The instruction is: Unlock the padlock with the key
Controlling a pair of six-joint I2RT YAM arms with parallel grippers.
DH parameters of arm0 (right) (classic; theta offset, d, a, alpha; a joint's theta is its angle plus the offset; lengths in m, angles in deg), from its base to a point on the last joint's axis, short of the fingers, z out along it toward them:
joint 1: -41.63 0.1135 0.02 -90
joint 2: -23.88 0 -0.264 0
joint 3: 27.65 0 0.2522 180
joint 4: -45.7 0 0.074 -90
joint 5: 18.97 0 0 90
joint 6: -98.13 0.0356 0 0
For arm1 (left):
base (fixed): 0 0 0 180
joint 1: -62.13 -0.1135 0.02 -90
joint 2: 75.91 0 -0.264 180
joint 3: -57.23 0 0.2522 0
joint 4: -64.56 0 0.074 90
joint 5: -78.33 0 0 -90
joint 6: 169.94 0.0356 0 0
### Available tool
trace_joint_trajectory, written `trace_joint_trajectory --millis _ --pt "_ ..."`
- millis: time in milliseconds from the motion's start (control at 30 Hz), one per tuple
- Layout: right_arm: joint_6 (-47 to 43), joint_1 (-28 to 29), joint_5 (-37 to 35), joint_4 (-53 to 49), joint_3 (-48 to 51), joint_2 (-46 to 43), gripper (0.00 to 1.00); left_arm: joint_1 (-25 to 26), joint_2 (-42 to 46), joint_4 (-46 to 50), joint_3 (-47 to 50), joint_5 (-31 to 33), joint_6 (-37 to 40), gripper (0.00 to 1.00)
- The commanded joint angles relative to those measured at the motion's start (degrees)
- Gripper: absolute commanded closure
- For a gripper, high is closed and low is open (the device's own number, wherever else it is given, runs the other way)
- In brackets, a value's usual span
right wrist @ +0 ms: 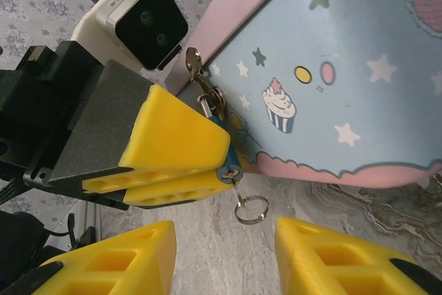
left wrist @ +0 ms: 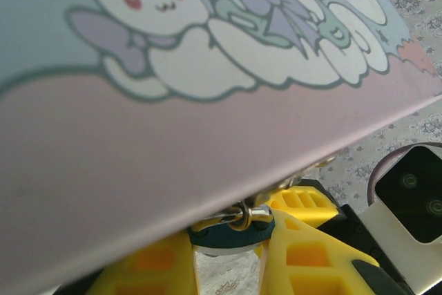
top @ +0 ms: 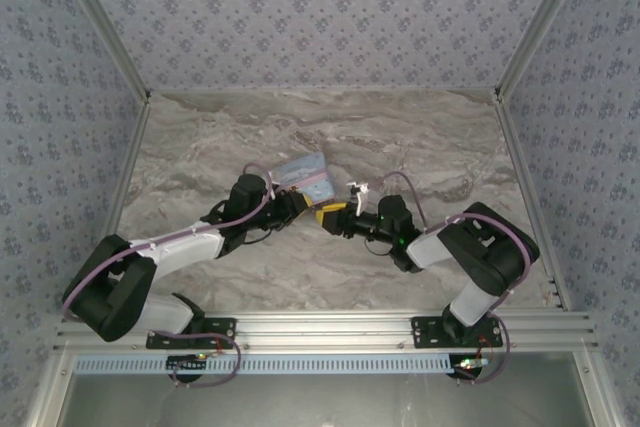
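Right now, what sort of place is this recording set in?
Probably a purpose-built robot test booth: floral-patterned walls box in a marble-look tabletop, and the left arm and right arm are bolted to an aluminium rail at its near edge.

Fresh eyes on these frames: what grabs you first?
The pastel cartoon tin, mid-table. At its edge the left gripper is shut on the tiny padlock, with a key ring hanging below it. The right gripper stands open, yellow fingers either side of that ring.
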Motion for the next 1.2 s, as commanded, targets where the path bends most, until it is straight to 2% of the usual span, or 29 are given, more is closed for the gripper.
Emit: trace_joint_trajectory --millis 0,300,767,1000,1167 --pt "-1.0 0.7 0.7 1.6 -2.3 1.9 0.56 0.2 0.6 -1.9 -0.5 -1.2 1.1 0.80" --pt "0.6 0.8 0.7 3.0 -4.8 5.5 0.58 0.2 0.7 -1.8 -0.4 -1.3 1.2 0.80" --pt "1.7 0.8 1.0 4.2 -6.1 7.3 0.72 0.3 0.7 -1.9 -0.4 -1.3 1.3 0.80" --pt "2.0 0.7 1.3 4.4 -6.4 7.3 0.82 0.3 0.6 -1.9 -0.4 -1.3 1.2 0.80" --pt "2.5 0.7 1.3 5.1 -6.0 7.0 0.93 0.3 0.7 -2.0 -0.1 -1.3 1.1 0.80"
